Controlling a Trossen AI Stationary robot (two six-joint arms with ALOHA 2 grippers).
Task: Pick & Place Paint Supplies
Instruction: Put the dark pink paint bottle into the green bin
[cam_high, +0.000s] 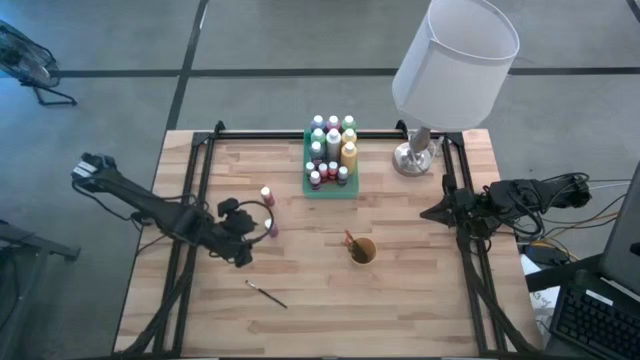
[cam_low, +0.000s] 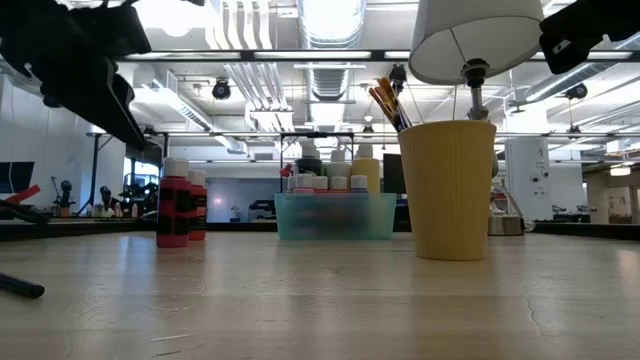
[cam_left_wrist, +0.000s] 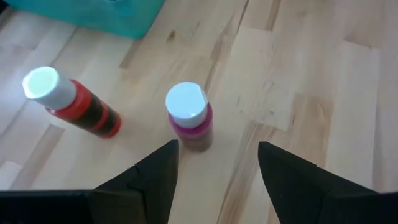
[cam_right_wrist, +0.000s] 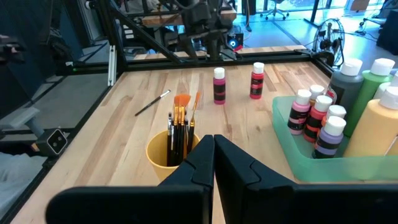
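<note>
Clearly a sorting job part done. Butcher-block table (cam_high: 400, 300), bare over most of its surface, giving both arms room. White-shaded lamp (cam_high: 440, 75) parked at the far right corner, out of either arm's path. Green translucent tray (cam_high: 331, 187) at the far middle, already packed with upright paint bottles (cam_high: 333, 140), caps up so each stays reachable from above. Orange-yellow cup (cam_high: 362, 251) near the centre, several brushes standing bristles-up inside, probably the brush collecting point. Left gripper (cam_left_wrist: 214, 171) poised over the pink bottle (cam_left_wrist: 189, 124), fingers spread to either side of it and not touching, likely lined up for a grab; red bottle (cam_left_wrist: 74, 107) just beside, both upright and well apart from the tray. Right gripper (cam_right_wrist: 214, 163) waiting at the right edge, fingers pressed together, holding nothing. One loose paintbrush (cam_high: 267, 294) flat on the near left boards, not yet collected.
</note>
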